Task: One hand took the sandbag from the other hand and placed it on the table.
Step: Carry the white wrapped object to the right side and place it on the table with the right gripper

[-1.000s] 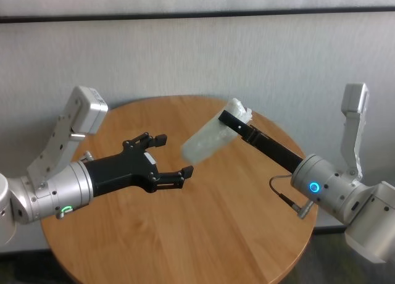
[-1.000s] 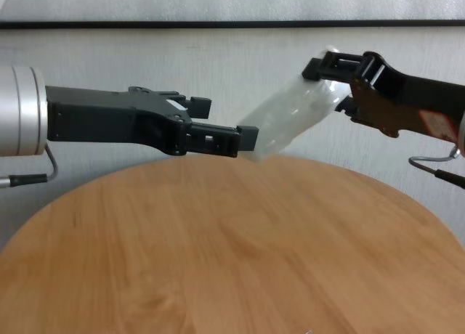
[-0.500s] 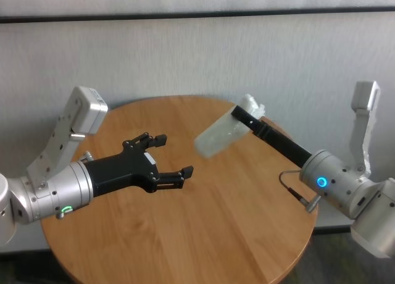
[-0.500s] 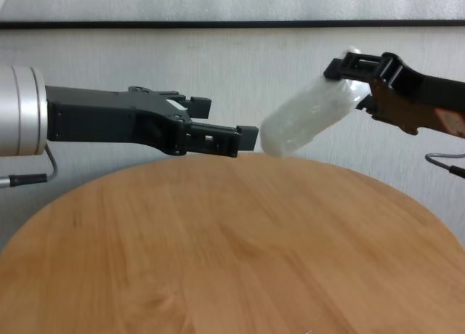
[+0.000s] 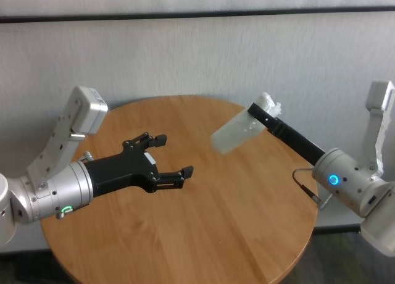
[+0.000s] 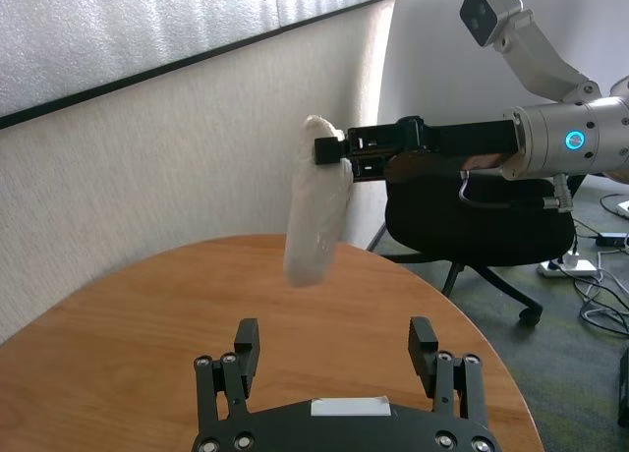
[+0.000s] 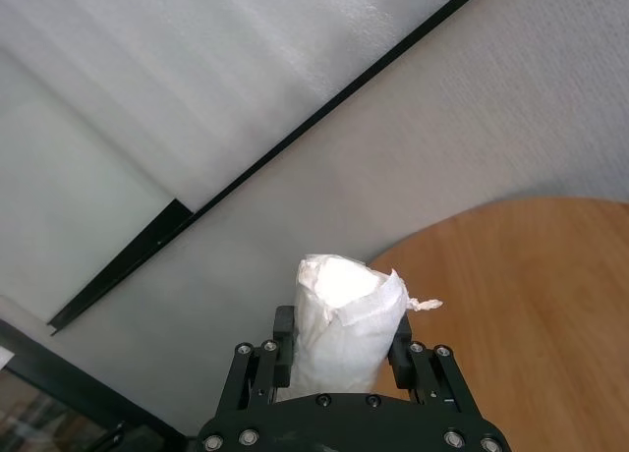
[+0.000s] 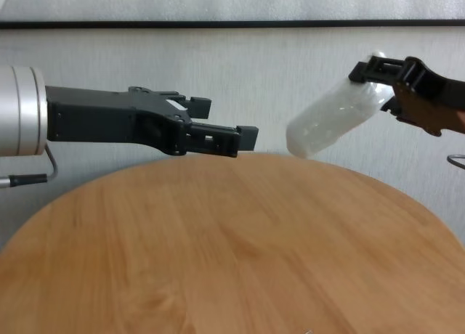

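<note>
Handover is done: the white, loaf-shaped crinkly plastic sandbag (image 5: 237,134) is clamped by one end between the fingers of the right black two-fingered gripper with the blue ring light (image 5: 264,115), and over the last second that arm has carried it away from the left gripper toward the robot's right, out near the right-hand rim. The bag hangs tilted, free end pointing down and inward, well clear of the round light-brown wood-grain table (image 5: 203,234); chest view confirms air under it (image 8: 330,122). The left black gripper with the green ring light (image 5: 173,155) has not moved, fingers apart and empty, hovering above the table's left half; its wrist view shows the bag (image 6: 316,199) well apart from the spread fingertips (image 6: 247,332). Meaning: the transfer half is complete, only placement is left. Next call is probably a descent to the tabletop, then release. Risk: an end grip on a soft bag, so it may sag or swing on touchdown.
</note>
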